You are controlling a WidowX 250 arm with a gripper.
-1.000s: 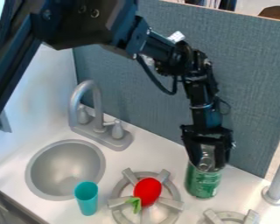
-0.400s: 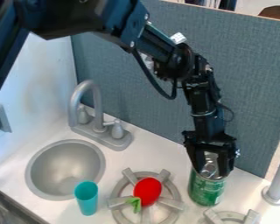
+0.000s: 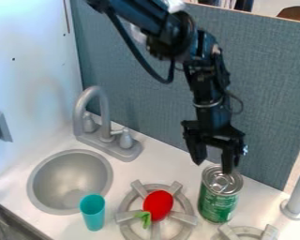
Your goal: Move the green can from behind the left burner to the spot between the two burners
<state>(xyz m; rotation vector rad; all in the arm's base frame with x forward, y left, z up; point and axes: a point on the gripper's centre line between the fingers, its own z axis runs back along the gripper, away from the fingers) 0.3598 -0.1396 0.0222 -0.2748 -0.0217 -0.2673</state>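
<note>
Lifted from its place around the top of the green can (image 3: 216, 204), the black gripper (image 3: 213, 168) is now higher, and the arm (image 3: 206, 79) has drawn up and back with it. Since the earliest frame, the can has shifted a little toward the camera.

Biggest of all is the blue-grey panel (image 3: 265, 93) standing behind the counter, with a white wall (image 3: 33, 93) meeting it at the left. In front of them spreads the white counter (image 3: 168, 164). The gripper hangs over its right part, holding nothing, its 2 fingers spread wide; 1 fingertip is right at the can's silver lid, but I cannot tell whether they touch.

Round and grey, the sink (image 3: 68, 180) is set in the counter at the left, with the grey faucet (image 3: 96, 96) behind it. A grey burner (image 3: 183, 218) lies in the middle, and a 2nd burner (image 3: 248, 230) shows partly at the bottom edge. The can stands upright on the counter between the 2 burners, toward the panel. Smaller are the teal cup (image 3: 93, 213), upright beside the sink, and the red toy (image 3: 159, 204) with a green stem, resting on the middle burner.
</note>
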